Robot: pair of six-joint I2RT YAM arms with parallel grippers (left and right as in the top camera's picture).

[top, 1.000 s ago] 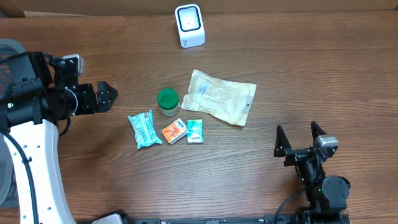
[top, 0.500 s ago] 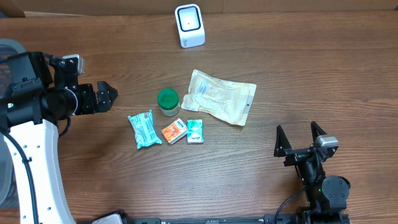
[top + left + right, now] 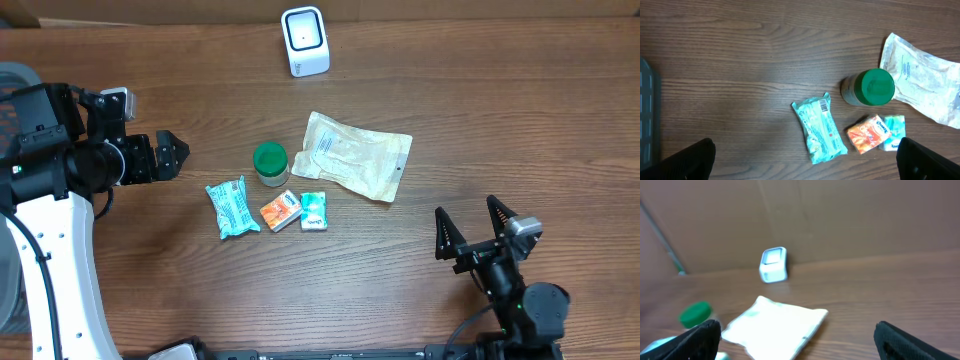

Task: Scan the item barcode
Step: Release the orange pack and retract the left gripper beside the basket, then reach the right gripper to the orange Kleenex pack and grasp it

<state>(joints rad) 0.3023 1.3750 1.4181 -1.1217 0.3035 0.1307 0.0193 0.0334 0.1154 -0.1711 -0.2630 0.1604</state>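
Brown wood-grain laminate forms the worktop [image 3: 520, 110], backed by a flat cardboard wall [image 3: 865, 215]. A white scanner [image 3: 305, 40], a rounded box with a dark-rimmed window, stands at the far edge. The items lie grouped near the centre, well apart from the scanner. They include a flat, crinkled cream pouch [image 3: 357, 155] with printed text and, just beside its left corner, a cylindrical jar [image 3: 270, 163] with a smooth green lid. In front of the jar are a soft teal packet [image 3: 231, 207] with crimped ends, a small orange pack [image 3: 281, 211] and a white-and-teal pack [image 3: 314, 210]. A barcode [image 3: 824, 105] faces up on the teal packet. The left gripper [image 3: 170, 153] hovers left of the group, its black fingers [image 3: 687, 160] spread wide and holding nothing. The right gripper [image 3: 465, 206] sits near the front right, its tapered fingers [image 3: 690, 340] also wide apart and empty.
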